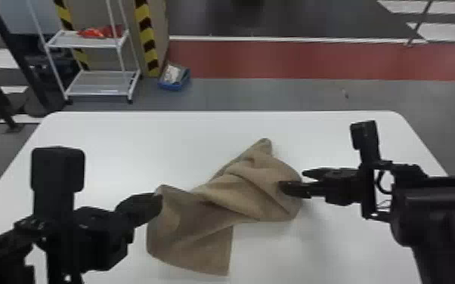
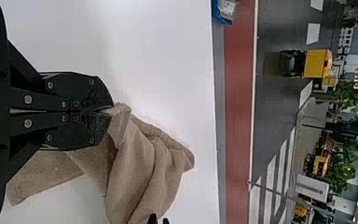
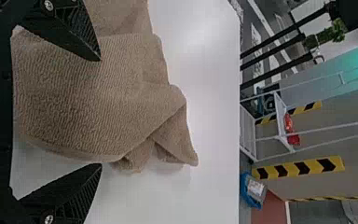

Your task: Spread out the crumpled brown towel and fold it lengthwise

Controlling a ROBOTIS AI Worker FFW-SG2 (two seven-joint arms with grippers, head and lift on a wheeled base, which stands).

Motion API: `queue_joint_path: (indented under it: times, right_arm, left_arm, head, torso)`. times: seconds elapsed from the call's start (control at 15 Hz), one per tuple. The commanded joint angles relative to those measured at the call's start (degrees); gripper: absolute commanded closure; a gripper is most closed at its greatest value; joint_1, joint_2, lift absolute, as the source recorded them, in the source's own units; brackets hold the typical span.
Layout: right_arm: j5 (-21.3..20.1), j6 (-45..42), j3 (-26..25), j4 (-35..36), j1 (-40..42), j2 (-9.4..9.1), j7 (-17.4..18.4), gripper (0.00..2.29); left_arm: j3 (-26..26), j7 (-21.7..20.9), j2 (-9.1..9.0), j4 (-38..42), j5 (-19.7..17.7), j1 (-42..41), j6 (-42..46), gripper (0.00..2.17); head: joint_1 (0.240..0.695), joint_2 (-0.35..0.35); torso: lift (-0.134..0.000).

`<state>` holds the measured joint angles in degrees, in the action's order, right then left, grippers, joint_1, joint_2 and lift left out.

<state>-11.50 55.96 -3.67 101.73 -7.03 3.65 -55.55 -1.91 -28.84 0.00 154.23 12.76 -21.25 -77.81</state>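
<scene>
White table [image 1: 124, 151] bearing a twisted brown towel [image 1: 245, 192], pinched at one corner

The left gripper [image 1: 158, 200] has its fingers together, clamped on a corner of the towel at its left end. That hold probably gives the robot an anchor, so the cloth can be drawn out straight from a known point. At the other end, the right gripper [image 3: 100, 113] has its fingers wide apart. One is over the terry cloth and the other is just past its edge, so they seem placed to close on that border; nothing is clamped there.

Between the grippers, the towel lies in a diagonal twist around the middle of the table, ridged with creases. One flap fans toward the robot; a narrow point reaches toward the far edge. It looks far from flat, so untwisting likely comes before any lengthwise fold.

Past the table, a white wire-framed shelf cart [image 1: 98, 81] holds something red [image 1: 94, 32], beside yellow-and-black striped edging [image 1: 148, 41]. A blue tray [image 1: 174, 87] sits on the floor near a broad red strip [image 1: 294, 60]. The towel has no label in sight. A pale packet [image 3: 255, 189] in the tray may have print, too small to make out.
</scene>
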Motion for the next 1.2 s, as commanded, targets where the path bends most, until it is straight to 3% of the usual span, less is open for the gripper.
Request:
queue_joint_path:
  times: [0.0, 0.13, 0.33, 0.47, 0.6, 0.67, 1.0, 1.13]
  right_arm:
    - [3.9, 1.8, -1.0, 1.0, -0.1, -0.05, -0.8, 0.07]
    - [4.7, 3.6, -0.1, 0.6, -1.4, -0.14, -0.6, 0.07]
    - [1.3, 3.4, 4.6, -4.7, -3.3, -0.49, 0.5, 0.14]
    - [1.0, 4.1, 5.0, -6.0, -4.7, -0.49, 0.4, 0.66]
    - [0.8, 6.1, 5.3, -5.9, -4.9, -0.49, 0.3, 1.87]
    - [0.8, 6.9, 4.9, -5.6, -5.0, -0.49, 0.4, 2.22]
    - [5.3, 7.1, -1.6, 1.6, -3.8, -0.49, 0.1, 2.26]
    - [10.7, 8.5, -6.8, 6.2, -3.2, -0.31, -0.8, 2.26]
  left_arm:
    - [0.2, -0.2, -0.15, -0.2, 0.0, 0.0, 0.0, 1.7]
    - [0.0, -0.5, -0.15, -0.2, 0.0, 0.1, 0.0, 1.7]
    - [0.0, -0.8, -0.15, -0.2, 0.1, 0.1, 0.0, 1.7]
    - [0.2, -0.9, -0.15, -0.2, 0.2, 0.1, 0.0, 1.7]
    - [0.2, -0.9, -0.15, -0.2, 0.2, 0.2, 0.0, 1.7]
    - [0.3, -0.9, -0.15, -0.2, 0.2, 0.4, 0.0, 1.7]
    - [3.8, -0.3, -0.15, -0.1, -0.4, 3.4, -0.2, 1.7]
    - [8.3, -0.4, -0.15, 0.9, -2.5, 5.3, -1.6, 1.7]
  head:
    - [0.695, 0.027]
    - [0.695, 0.036]
    - [0.695, 0.052]
    - [0.695, 0.066]
    - [0.695, 0.079]
    - [0.695, 0.08]
    - [0.695, 0.072]
    - [0.695, 0.073]
  torso:
    - [-0.124]
    - [-0.124]
    - [-0.124]
    - [-0.124]
    - [-0.124]
    - [-0.124]
    - [-0.124]
    - [-0.124]
